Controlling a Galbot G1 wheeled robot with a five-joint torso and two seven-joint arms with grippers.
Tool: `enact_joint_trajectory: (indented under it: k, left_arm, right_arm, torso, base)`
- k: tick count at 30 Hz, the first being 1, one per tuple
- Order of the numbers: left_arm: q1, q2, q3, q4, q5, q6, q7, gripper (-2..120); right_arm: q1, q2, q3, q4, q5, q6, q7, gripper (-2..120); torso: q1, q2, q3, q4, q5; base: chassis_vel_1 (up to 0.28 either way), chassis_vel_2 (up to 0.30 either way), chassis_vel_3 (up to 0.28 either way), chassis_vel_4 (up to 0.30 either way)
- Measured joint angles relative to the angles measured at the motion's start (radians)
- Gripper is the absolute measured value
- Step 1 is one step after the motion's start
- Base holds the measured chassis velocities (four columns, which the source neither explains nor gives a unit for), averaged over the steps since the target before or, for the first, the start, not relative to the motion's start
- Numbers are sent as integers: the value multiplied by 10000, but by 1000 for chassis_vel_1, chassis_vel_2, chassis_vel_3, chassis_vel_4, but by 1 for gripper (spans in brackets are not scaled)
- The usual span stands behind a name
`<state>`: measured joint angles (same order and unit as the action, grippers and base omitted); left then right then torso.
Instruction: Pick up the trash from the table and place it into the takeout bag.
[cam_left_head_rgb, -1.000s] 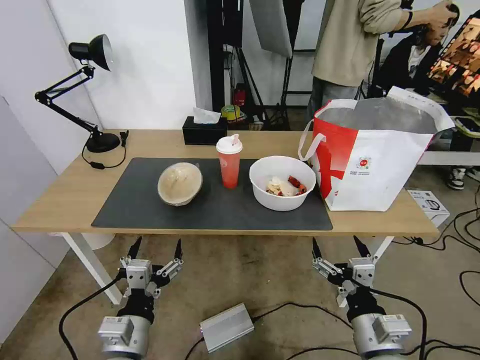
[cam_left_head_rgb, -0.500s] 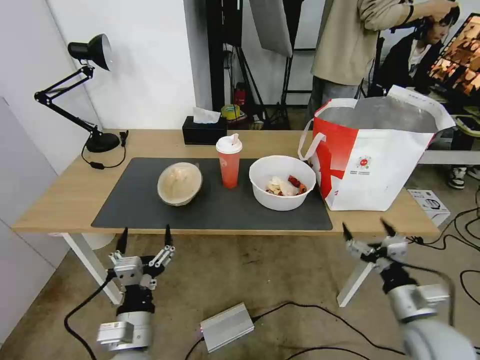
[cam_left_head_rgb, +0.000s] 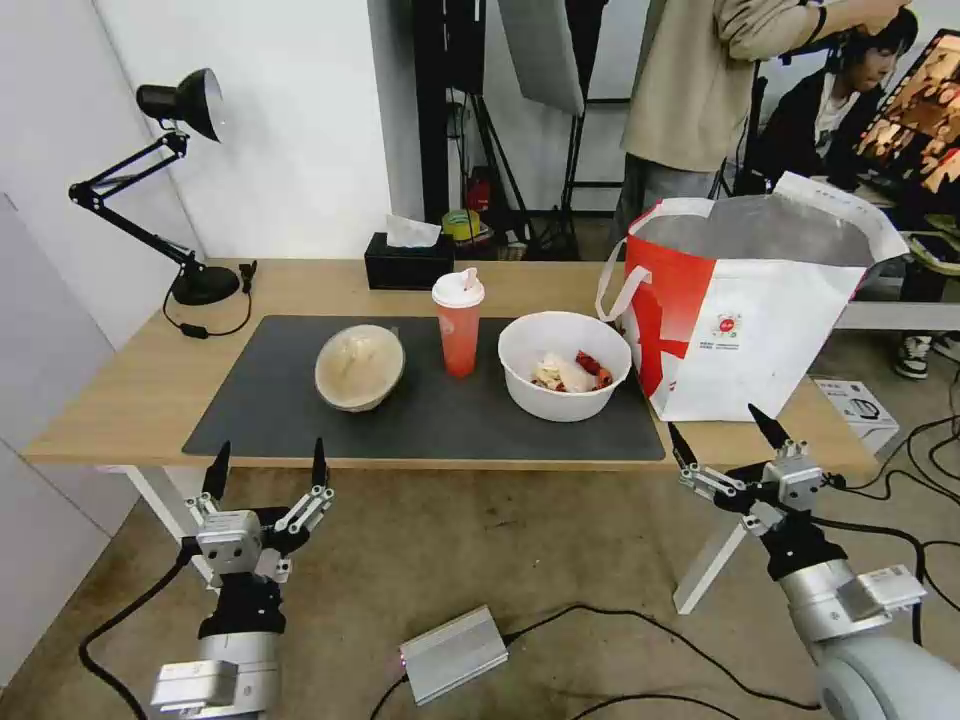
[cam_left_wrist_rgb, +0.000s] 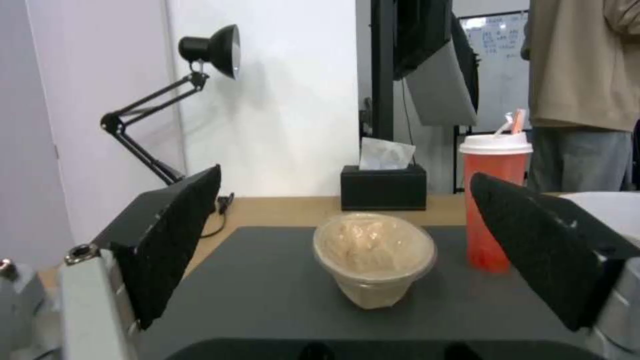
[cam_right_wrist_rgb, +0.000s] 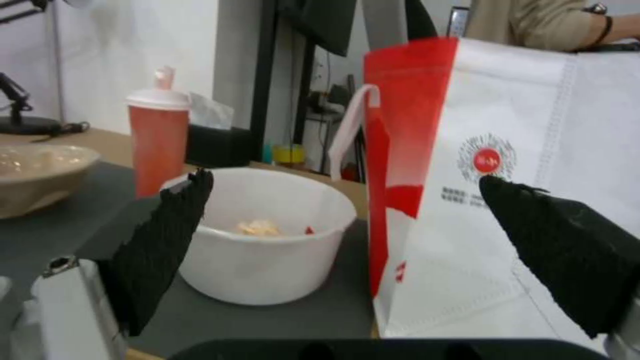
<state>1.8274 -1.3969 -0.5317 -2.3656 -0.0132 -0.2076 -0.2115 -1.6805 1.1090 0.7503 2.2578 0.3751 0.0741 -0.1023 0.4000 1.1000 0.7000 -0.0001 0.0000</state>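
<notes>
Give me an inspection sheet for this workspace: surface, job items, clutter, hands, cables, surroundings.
Surface: light-wood table with a dark grey mat.
Job's things: tan bowl, red cup and white bowl with food scraps stand apart on the mat; takeout bag stands open at the table's right end.
Clutter: black tissue box and desk lamp along the far side.
Hands: left hand open, above table height at the table's front edge, facing the tan bowl; right hand open, near the bag's front corner; both empty.
Cables: several on the floor, beside a silver box.
Surroundings: white wall, dark stands, people behind the bag.
</notes>
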Motion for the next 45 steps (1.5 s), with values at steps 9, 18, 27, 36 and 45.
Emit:
enact_joint_trajectory:
  k: [9,18,27,36,45]
  left_arm:
    - [-33,15,-6,0,-8,15,31,100]
    - [-214,19,299,183,145,38,118,100]
    - [-148,103,239,226,208,-13,179,100]
    - [-130,88,161,211,205,-62,198,100]
    - [-149,90,50,285,157,-153,250,100]
  right_arm:
    - [224,-964,-106,242,236,-252,-196,100]
    - [804,-2932,-238,200,1080,-490,-230,100]
    - [1653,-4052,-831,-124,1411,-588,-512,100]
    - [3367,-5223,-1852,-1005,2010,-621,-904,100]
    - [5215,-5518,-3773,-2085,2058,-623,-1241,100]
  torso:
    - [0,0,0,-1,2]
    - [0,0,1,0,0]
    - [0,0,1,0,2]
    - [0,-1,1,1,1]
    - [1,-1,1,1,2]
  base:
    - [0,0,0,0]
    - [0,0,0,0]
    - [0,0,0,0]
    - [0,0,0,0]
    - [0,0,0,0]
